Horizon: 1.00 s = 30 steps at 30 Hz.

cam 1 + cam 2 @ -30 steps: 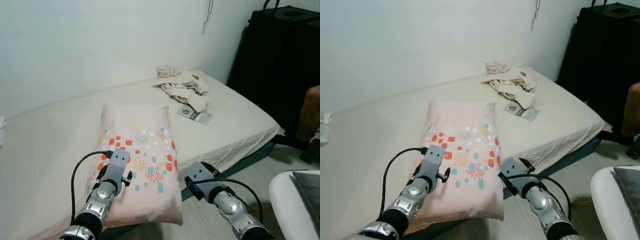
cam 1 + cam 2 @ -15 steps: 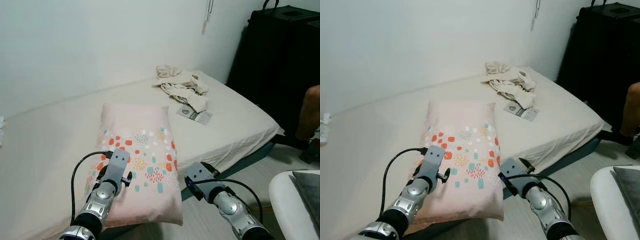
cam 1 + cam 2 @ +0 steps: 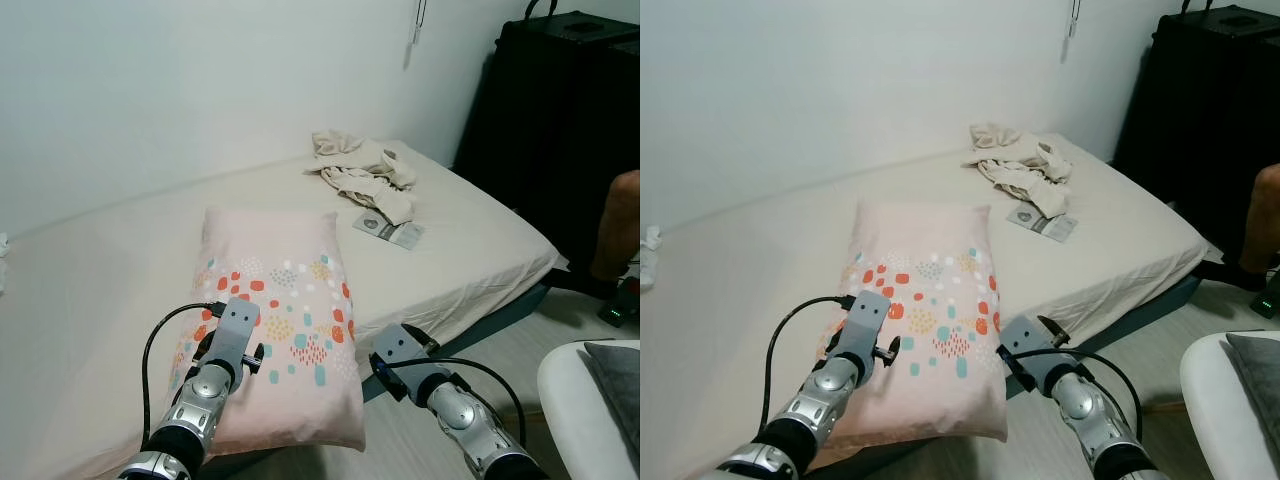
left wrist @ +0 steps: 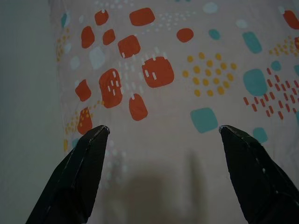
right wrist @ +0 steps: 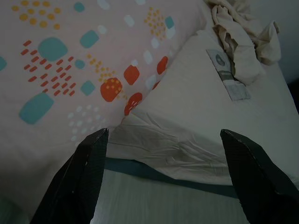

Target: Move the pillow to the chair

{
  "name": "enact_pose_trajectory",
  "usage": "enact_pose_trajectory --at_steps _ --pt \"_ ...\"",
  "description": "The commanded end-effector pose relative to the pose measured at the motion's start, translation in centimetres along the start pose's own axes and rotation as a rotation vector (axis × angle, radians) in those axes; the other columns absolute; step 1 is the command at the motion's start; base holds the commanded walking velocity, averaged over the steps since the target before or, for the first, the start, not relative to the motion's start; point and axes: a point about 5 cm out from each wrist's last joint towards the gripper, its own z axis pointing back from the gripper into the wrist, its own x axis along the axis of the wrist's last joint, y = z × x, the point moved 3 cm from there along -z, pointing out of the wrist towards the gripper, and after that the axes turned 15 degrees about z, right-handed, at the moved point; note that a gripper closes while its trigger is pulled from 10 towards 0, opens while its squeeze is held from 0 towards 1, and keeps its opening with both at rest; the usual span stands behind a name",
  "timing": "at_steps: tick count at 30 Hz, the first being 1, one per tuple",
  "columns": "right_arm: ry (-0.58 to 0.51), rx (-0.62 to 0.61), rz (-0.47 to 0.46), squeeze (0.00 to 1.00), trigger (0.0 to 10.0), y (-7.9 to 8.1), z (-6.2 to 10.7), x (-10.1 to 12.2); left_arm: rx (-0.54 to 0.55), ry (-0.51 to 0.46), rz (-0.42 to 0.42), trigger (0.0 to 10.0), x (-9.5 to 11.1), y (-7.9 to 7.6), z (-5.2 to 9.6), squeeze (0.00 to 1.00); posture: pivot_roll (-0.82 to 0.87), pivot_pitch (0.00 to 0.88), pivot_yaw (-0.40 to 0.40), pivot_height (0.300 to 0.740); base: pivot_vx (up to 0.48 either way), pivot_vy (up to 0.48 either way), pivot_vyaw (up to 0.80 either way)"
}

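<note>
Nothing moved yet: pillow (image 3: 275, 330) flat on the bed (image 3: 470, 225), left gripper (image 4: 161, 135) and right gripper (image 5: 163, 137) at 6 o'clock, jaws spread, chair (image 3: 585, 395) waiting at 4 o'clock.

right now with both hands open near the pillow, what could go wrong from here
1. The pillow overhangs the bed edge; a one-sided pull may slide it to the floor.
2. The left hand hangs open over the fabric, while the right hand sits off the pillow's edge, over the bed's side; closing now could pinch the sheet or miss.
3. A person's leg is beside the chair; the carry could brush it.
</note>
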Motion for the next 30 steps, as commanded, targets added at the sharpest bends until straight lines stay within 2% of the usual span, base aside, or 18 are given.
enact_pose_trajectory --at_steps 1,30 --pt "0.002 0.014 0.002 0.00 10.0 0.46 0.21 -0.26 0.015 0.022 0.007 10.0 -0.75 0.23 0.21 0.00 -0.12 0.043 0.019 0.740 0.000 0.000 0.00" --pt "0.006 0.007 -0.010 0.00 10.0 0.13 0.20 -0.36 0.017 0.026 0.011 10.0 -0.82 0.18 0.19 0.00 -0.13 0.055 0.025 0.740 0.000 0.000 0.00"
